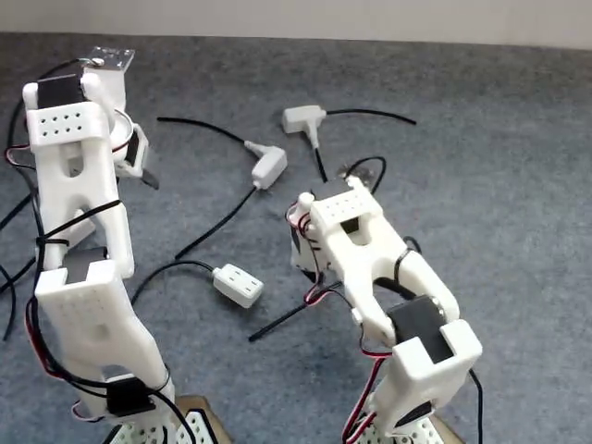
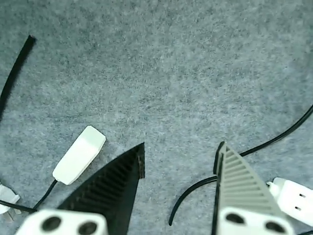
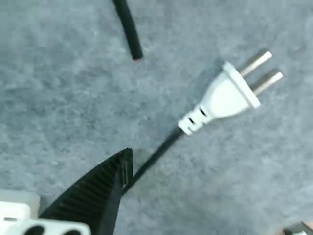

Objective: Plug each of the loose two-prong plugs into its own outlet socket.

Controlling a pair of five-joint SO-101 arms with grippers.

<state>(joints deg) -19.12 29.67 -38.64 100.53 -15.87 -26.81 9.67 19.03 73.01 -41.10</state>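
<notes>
Both arms were white printed plastic. The left arm (image 1: 83,305) and the right arm (image 1: 356,231) wore blocky shells dotted with rows of small holes, with black servo motors (image 1: 416,324) at the joints and thin red and black wires (image 1: 370,393) looping alongside. The left gripper (image 2: 180,149) had ribbed fingers (image 2: 115,183), one black, one pale grey.

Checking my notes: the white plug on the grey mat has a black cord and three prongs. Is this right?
No: the white plug has two prongs, not three, as the right wrist view shows. The black cord and grey mat are right.
</notes>
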